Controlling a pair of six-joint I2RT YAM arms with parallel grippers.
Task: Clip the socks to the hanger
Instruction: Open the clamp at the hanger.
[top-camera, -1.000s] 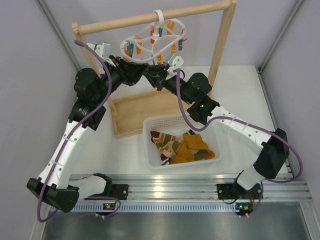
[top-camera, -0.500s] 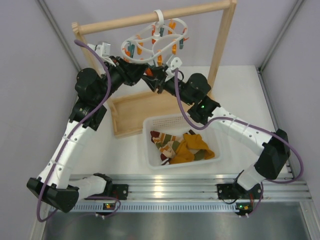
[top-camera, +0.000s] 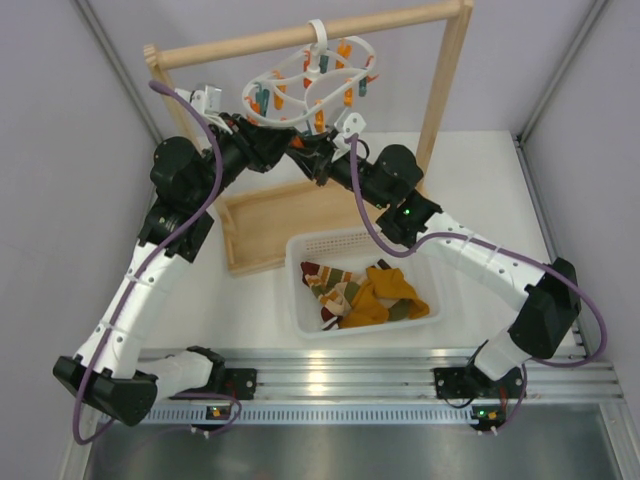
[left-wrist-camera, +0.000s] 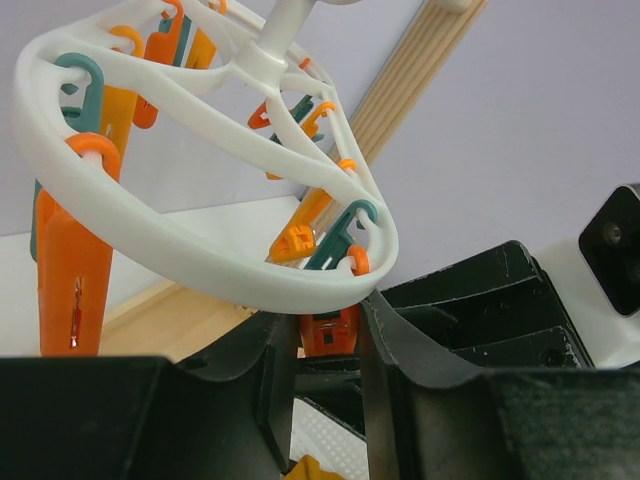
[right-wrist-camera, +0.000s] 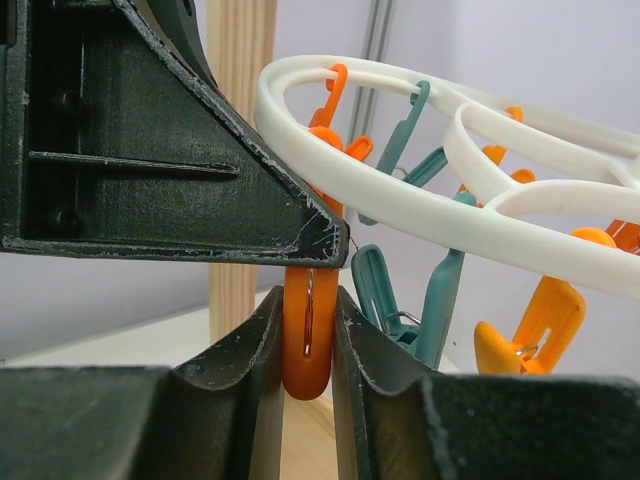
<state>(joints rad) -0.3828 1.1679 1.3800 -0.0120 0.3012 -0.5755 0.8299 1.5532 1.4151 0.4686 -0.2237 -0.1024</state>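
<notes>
The white oval hanger (top-camera: 305, 85) hangs by its hook from the wooden rail, with orange and teal pegs dangling from it. Both grippers meet under its near rim. My right gripper (right-wrist-camera: 308, 345) is shut on the lower part of an orange peg (right-wrist-camera: 306, 340). My left gripper (left-wrist-camera: 328, 335) closes on the upper part of the same peg (left-wrist-camera: 330, 332), just below the hanger rim (left-wrist-camera: 250, 285). In the top view the left gripper (top-camera: 288, 143) and the right gripper (top-camera: 312, 152) touch tip to tip. The socks (top-camera: 365, 295), mustard-yellow and striped, lie in the white basket (top-camera: 300, 250).
The tall wooden rail frame (top-camera: 445, 90) stands at the back. A shallow wooden tray (top-camera: 260, 225) lies under the hanger, left of the basket. Grey walls close in on the left and right.
The hanger and the left gripper tip have hardly moved compared with a second ago; the right gripper tip has shifted slightly down. There is almost no movement in the last half second.
</notes>
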